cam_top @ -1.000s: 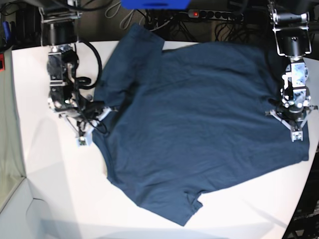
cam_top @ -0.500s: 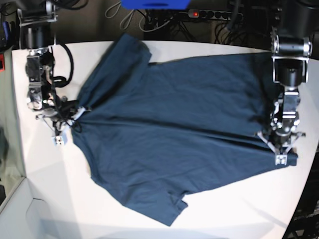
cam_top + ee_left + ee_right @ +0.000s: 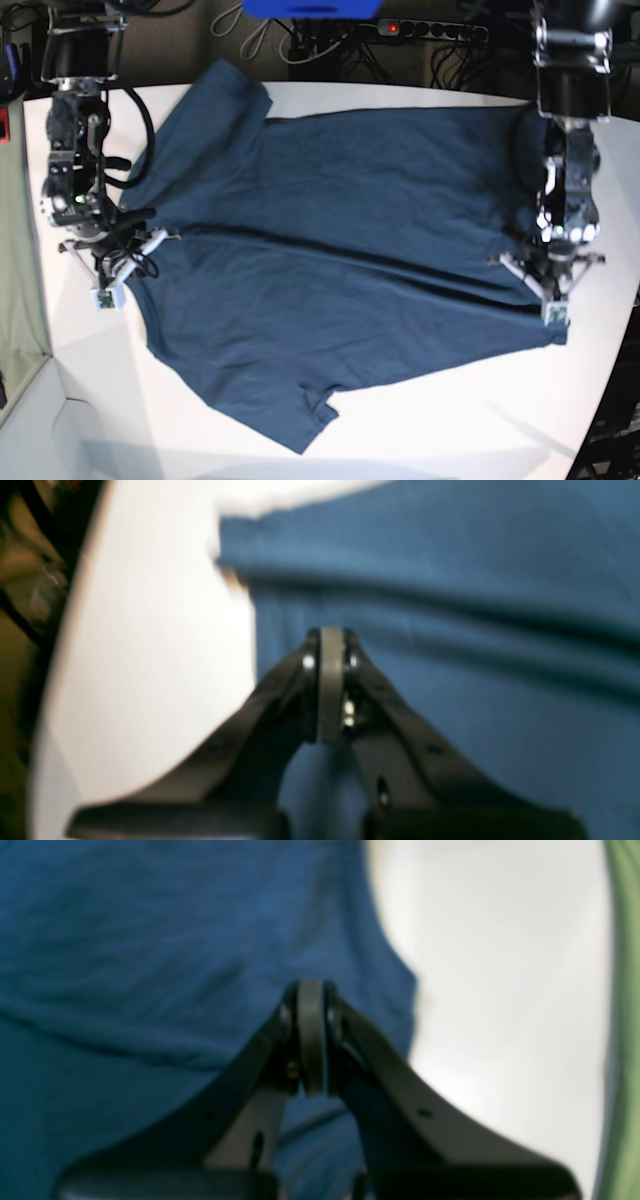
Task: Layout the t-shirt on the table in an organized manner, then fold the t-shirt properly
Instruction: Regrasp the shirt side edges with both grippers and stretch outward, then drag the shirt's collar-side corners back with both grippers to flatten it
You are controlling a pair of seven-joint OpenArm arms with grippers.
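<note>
Two claws, left & right, each pinched shut on t-shirt edges, stretch limp cloth over white counter; likely best gripped at hems.

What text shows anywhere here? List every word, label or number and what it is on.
None can be read.
The t-shirt is plain, with no print showing.
The table bears no marking.
Both wrist views are blurred; the left gripper and right gripper show no lettering.
</note>
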